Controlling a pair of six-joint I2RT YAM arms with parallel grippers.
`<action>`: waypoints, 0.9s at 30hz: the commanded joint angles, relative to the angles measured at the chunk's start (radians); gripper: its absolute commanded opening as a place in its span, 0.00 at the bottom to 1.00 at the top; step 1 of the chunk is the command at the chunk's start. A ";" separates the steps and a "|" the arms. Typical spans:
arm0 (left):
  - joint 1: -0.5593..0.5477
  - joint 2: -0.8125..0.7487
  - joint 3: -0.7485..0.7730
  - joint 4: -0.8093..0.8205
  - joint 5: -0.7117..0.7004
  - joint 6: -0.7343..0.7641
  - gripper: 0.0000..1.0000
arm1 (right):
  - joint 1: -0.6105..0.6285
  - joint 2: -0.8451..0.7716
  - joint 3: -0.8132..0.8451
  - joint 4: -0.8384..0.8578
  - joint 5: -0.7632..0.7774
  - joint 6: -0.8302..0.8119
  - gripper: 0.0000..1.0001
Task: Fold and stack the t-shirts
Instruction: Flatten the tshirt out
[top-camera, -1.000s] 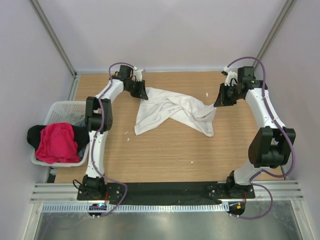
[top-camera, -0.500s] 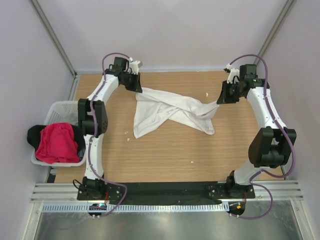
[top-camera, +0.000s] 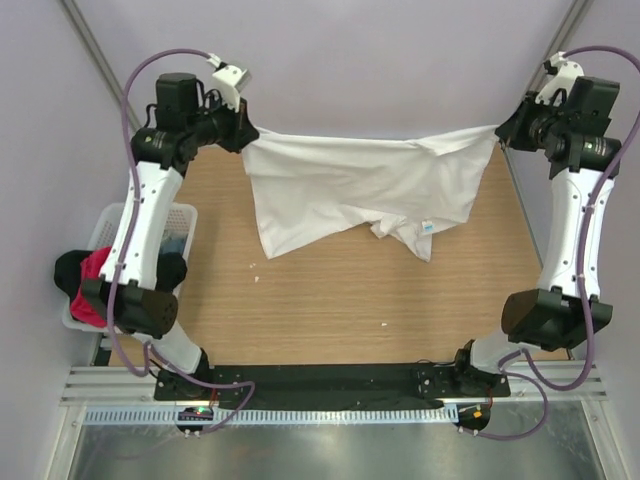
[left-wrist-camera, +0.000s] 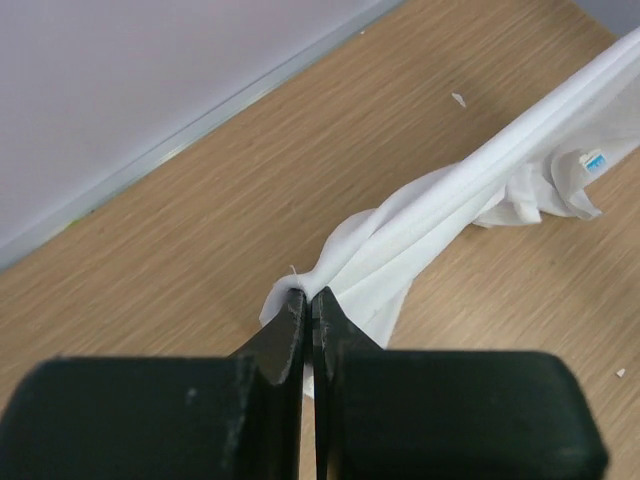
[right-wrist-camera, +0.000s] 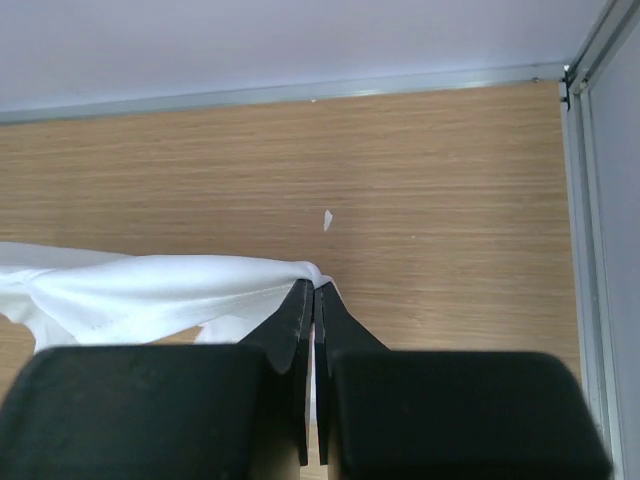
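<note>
Item: white t-shirt (top-camera: 360, 190), strung out in the air above the far half of the table (top-camera: 330, 300). Its lower part hangs bunched, with a label (top-camera: 426, 227) showing.
Holds: the left gripper (top-camera: 243, 132) is pinched tight on one top corner and the right gripper (top-camera: 503, 132) on the opposite corner.
Step, as I judge it: spreading the shirt ahead of folding.
Next move calls for: laying it down flat, without slack or twist.
Also present: a pink-red t-shirt (top-camera: 88, 268) waiting in the basket (top-camera: 112, 214), left side.

Three t-shirts: one white t-shirt (top-camera: 350, 185), one pink-red t-shirt (top-camera: 84, 295), one black t-shirt (top-camera: 66, 268). One white plastic lattice basket (top-camera: 181, 222). Two robot arms, a left arm (top-camera: 140, 215) and a right arm (top-camera: 575, 220), each bearing two fingers (right-wrist-camera: 295, 320). One wooden desk (top-camera: 330, 300).
</note>
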 joint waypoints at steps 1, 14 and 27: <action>0.002 -0.090 0.026 -0.084 -0.003 0.026 0.00 | 0.005 -0.129 0.070 -0.002 -0.060 0.034 0.01; 0.002 -0.569 -0.130 -0.007 0.085 0.022 0.00 | 0.006 -0.548 0.122 -0.051 0.003 0.000 0.01; 0.010 -0.674 -0.150 0.089 -0.010 0.026 0.00 | 0.006 -0.493 0.372 -0.030 0.105 0.027 0.01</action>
